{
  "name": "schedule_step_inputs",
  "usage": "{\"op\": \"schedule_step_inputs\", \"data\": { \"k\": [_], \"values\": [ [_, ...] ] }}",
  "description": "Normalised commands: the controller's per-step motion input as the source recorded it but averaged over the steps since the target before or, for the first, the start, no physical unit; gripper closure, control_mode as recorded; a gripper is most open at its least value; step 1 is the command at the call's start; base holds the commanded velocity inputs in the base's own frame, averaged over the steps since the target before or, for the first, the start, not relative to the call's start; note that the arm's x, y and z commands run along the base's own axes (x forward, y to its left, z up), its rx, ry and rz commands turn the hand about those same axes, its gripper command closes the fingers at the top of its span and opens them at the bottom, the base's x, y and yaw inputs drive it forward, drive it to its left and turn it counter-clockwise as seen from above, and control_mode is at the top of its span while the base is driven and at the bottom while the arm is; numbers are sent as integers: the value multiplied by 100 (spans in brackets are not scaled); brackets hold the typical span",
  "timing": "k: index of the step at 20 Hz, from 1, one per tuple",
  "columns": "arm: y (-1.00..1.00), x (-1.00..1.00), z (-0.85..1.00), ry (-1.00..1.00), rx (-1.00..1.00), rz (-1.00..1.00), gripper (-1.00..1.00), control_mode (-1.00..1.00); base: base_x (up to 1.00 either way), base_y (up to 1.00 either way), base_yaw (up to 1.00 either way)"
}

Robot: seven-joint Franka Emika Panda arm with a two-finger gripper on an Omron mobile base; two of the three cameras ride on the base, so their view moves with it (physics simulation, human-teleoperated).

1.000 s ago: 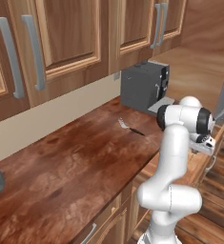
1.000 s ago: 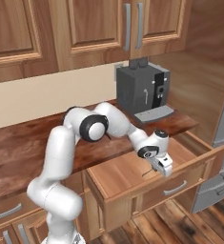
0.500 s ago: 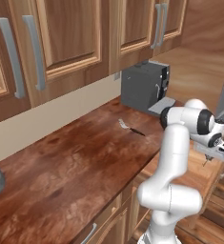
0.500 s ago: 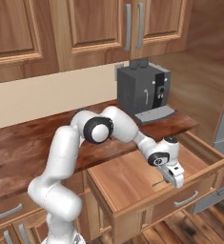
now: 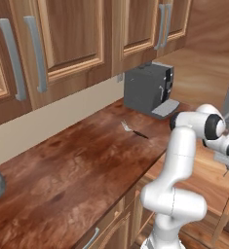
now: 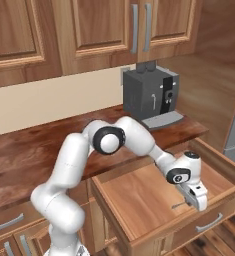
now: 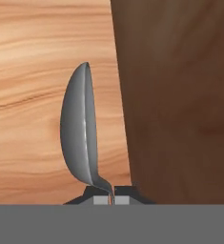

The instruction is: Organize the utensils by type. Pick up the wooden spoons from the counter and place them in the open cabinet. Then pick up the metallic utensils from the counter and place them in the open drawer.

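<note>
Over the counter [image 5: 77,165] we go: a coffee machine [image 6: 150,92] at the back and one small utensil [image 5: 134,130] lying on the dark wood, too small to say what kind. Below the edge, the open drawer [image 6: 139,200] stands pulled out, arm reaching in. The gripper [image 6: 195,196] hangs low over its floor near the front wall, pinched on the metal spoon [image 7: 80,133], bowl down above the pale boards. By my read, the placing stage: spoon not yet released.
</note>
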Motion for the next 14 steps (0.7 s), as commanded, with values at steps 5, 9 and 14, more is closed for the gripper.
{"op": "schedule_step_inputs", "data": {
  "k": [5, 9, 14],
  "values": [
    [27, 40, 30, -3, 7, 0, 100, -100, 0, 0, 0],
    [38, 61, 9, -9, 0, 0, 100, -100, 0, 0, 0],
    [27, 69, -29, -1, 1, 0, 100, -100, 0, 0, 0]
  ]
}}
